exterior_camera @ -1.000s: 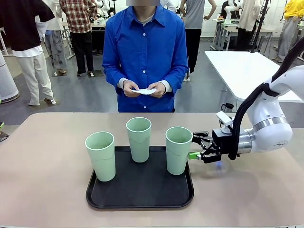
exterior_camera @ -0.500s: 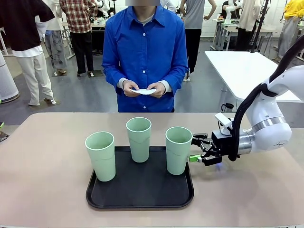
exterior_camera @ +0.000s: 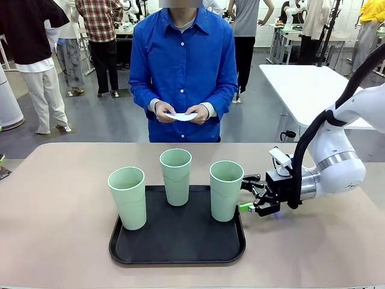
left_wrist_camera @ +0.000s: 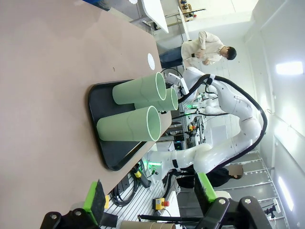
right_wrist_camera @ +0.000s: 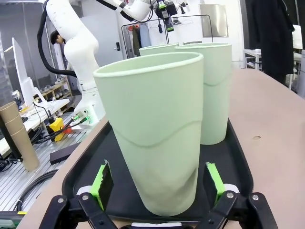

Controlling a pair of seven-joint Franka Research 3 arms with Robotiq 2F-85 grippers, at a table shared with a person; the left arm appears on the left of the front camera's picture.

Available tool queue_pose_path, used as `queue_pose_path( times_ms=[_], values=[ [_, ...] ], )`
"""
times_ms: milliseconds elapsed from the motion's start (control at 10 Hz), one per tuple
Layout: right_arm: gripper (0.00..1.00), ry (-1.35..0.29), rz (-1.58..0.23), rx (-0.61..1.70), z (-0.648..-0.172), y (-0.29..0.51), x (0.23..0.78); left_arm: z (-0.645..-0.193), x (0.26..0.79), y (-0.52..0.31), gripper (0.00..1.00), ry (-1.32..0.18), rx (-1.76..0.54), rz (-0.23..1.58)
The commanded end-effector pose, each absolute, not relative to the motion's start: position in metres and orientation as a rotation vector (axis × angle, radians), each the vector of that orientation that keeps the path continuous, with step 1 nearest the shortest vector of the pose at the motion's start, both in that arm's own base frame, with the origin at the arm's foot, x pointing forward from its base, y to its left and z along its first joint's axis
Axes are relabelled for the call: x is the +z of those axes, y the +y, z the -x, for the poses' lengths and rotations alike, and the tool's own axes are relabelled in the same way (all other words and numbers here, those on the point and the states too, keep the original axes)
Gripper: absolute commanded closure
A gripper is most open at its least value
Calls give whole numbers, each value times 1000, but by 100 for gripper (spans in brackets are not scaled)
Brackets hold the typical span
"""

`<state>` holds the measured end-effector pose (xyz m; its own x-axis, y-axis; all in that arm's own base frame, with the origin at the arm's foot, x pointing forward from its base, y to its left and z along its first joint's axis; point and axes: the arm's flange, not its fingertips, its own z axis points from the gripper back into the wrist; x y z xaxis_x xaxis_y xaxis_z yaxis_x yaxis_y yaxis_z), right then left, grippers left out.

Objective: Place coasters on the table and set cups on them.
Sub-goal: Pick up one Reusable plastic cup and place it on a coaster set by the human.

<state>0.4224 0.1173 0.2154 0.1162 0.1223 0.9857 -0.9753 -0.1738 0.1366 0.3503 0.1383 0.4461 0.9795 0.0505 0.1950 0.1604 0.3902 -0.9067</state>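
Observation:
Three pale green cups stand on a black tray (exterior_camera: 180,248): a left cup (exterior_camera: 127,197), a middle cup (exterior_camera: 176,176) and a right cup (exterior_camera: 226,189). My right gripper (exterior_camera: 245,193) is open at the right cup's side. In the right wrist view that cup (right_wrist_camera: 157,143) stands between the green pads (right_wrist_camera: 101,183) of the right gripper (right_wrist_camera: 157,185), with a small gap on each side. Across the table (exterior_camera: 60,198), the person holds white coasters (exterior_camera: 182,115) in both hands. My left gripper (left_wrist_camera: 148,193) is open and holds nothing, well away from the cups (left_wrist_camera: 128,126).
The tray sits at the table's front middle, with bare tabletop to its left and right. A white table (exterior_camera: 313,90) stands behind on the right. Other people stand in the background.
My right gripper has crept left, closer around the right cup. The cups, the tray and the person's hands have stayed put.

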Motion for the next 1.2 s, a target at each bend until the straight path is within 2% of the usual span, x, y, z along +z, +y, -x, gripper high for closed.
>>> queue_pose_path(
  times_ms=[0, 1100],
  values=[
    [0, -947, -1300, 1329, -427, 124, 206, -349, 447, 139, 0, -209, -75, 1178],
    [0, -942, -1302, 1335, -435, 143, 204, -349, 447, 139, 0, -209, -75, 1178]
  ],
)
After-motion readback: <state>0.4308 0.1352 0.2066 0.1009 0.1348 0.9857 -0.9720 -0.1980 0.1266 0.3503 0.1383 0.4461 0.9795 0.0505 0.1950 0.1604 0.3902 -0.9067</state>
